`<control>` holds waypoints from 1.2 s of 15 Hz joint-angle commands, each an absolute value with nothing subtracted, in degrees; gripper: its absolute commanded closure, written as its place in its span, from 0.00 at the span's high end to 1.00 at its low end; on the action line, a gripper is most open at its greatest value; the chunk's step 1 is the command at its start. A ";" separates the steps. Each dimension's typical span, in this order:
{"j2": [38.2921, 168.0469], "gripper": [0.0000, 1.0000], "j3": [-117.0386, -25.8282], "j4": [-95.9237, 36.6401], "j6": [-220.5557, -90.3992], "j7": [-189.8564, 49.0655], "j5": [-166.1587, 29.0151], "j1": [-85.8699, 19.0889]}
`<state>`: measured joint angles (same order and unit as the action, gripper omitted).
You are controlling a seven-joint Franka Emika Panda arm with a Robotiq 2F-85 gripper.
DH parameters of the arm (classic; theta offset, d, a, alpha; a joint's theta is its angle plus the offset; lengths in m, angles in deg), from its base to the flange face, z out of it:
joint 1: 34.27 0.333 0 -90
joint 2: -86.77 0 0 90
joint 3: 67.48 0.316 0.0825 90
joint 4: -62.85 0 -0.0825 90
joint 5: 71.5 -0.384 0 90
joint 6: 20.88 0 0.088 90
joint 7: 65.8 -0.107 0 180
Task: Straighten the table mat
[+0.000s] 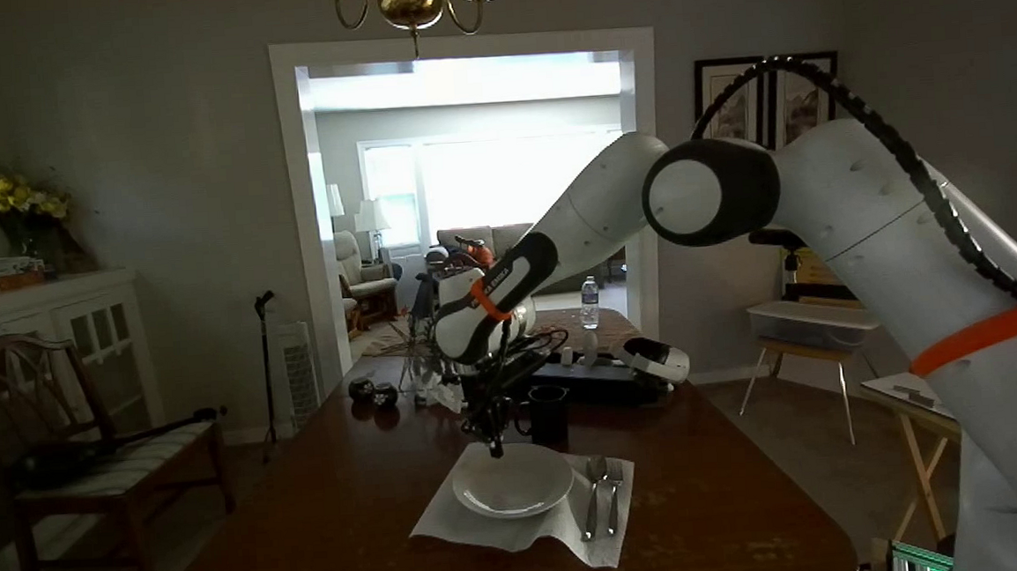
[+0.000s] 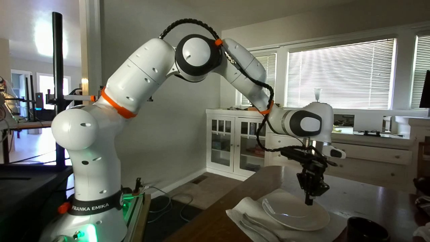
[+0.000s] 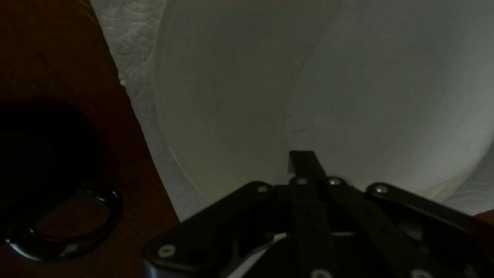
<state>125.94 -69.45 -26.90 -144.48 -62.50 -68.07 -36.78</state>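
"Where's the table mat (image 1: 443, 521)?"
"Lower middle, in an exterior view, its centre hidden under the white plate (image 1: 521, 486); a spoon (image 1: 592, 497) and fork (image 1: 614, 495) lie on its right side."
"And the gripper (image 2: 308, 201)?"
"Tips together, over the plate; whether they touch it, I can't tell."
"The black mug (image 3: 42, 158)?"
"Cut off at the wrist view's left edge, its body nearly lost in shadow; the handle (image 3: 115, 210) shows."
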 commanded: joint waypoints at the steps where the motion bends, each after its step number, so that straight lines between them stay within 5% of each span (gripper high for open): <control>1: 125.99 0.00 -69.40 -26.70 -144.32 -62.53 -68.05 -36.83; 18: 132.91 0.00 -68.98 -19.08 -148.63 -63.15 -70.17 -37.91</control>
<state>130.90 -69.35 -21.21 -147.66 -62.53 -69.18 -37.56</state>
